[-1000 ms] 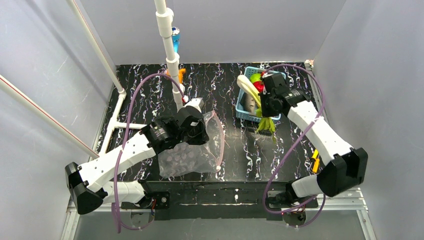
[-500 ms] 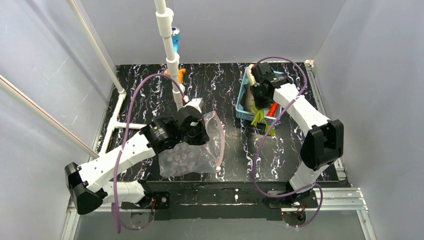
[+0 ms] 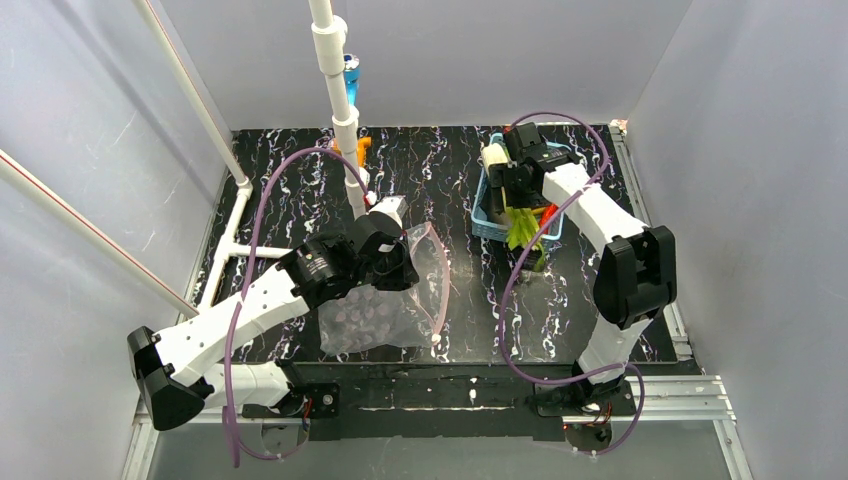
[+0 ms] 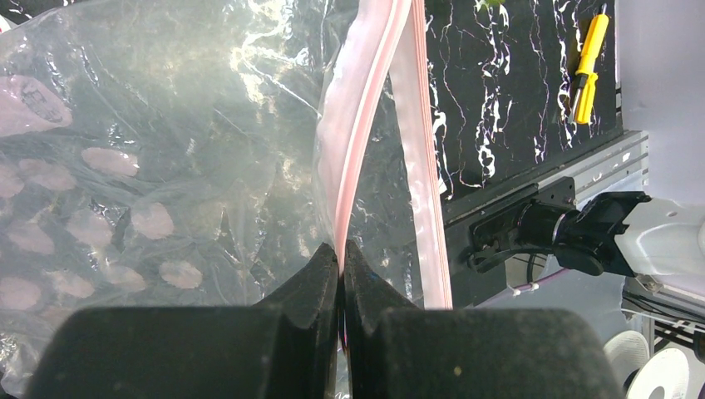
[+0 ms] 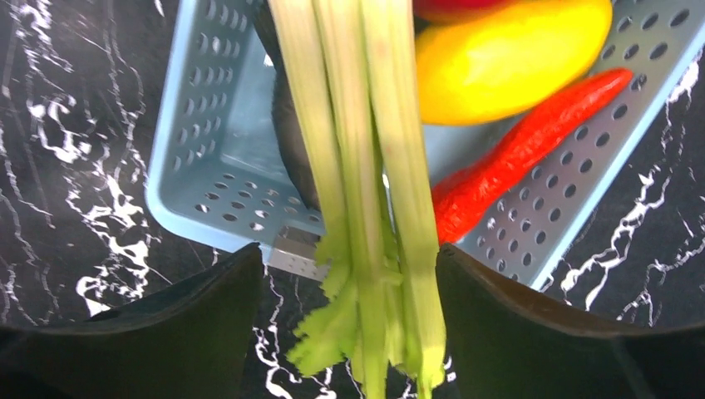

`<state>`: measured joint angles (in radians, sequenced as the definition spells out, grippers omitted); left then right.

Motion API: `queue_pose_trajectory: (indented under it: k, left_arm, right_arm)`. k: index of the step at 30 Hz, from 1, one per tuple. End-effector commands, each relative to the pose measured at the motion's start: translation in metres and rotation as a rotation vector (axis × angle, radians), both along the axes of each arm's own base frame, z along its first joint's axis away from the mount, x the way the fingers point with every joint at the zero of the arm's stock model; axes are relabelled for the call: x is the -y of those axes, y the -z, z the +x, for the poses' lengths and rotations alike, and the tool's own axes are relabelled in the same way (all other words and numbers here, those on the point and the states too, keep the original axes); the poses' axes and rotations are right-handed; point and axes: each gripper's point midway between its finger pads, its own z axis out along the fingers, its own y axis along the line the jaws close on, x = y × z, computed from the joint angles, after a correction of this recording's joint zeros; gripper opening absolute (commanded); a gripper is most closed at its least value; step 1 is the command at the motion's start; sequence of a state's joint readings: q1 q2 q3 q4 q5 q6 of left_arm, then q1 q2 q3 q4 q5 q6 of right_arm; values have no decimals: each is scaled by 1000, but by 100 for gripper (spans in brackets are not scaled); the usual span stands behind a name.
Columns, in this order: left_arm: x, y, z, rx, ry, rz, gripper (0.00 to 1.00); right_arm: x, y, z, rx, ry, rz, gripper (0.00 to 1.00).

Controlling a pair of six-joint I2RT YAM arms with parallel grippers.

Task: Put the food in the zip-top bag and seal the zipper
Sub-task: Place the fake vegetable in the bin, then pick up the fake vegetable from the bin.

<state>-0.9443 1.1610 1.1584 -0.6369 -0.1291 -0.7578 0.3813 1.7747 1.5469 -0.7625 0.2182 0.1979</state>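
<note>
My left gripper is clenched on the clear, pink-dotted bag's pale pink zipper. My right gripper is spread wide around the green celery at the basket edge.

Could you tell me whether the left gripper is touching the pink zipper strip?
Touching: in the left wrist view, the left gripper pinches the pink zipper strip between shut jaws.

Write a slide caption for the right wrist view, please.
Open right gripper straddles the celery lying across the rim of the blue basket.
</note>
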Motion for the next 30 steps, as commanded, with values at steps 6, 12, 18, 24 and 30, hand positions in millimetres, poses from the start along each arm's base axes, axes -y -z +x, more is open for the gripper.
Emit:
queue_pose_trajectory:
  k: [6,12,18,24,30]
  left_arm:
    - [-8,-7,-3,12,7,1,0]
    - [-7,-7,-3,8,5,4,0]
    - [-6,-5,-3,1,3,6,0]
    - [-4,-4,-1,-4,-1,11,0]
    - [-3,-5,1,-3,-6,16,0]
  right_arm:
    - [-13,-11,52,121,-68,9,83]
    - [-7,-5,57,143,-95,-138,85]
    - [-6,7,60,122,-112,-207,79]
    - [-5,12,67,129,-100,-246,66]
    - [-2,17,68,104,-92,-276,41]
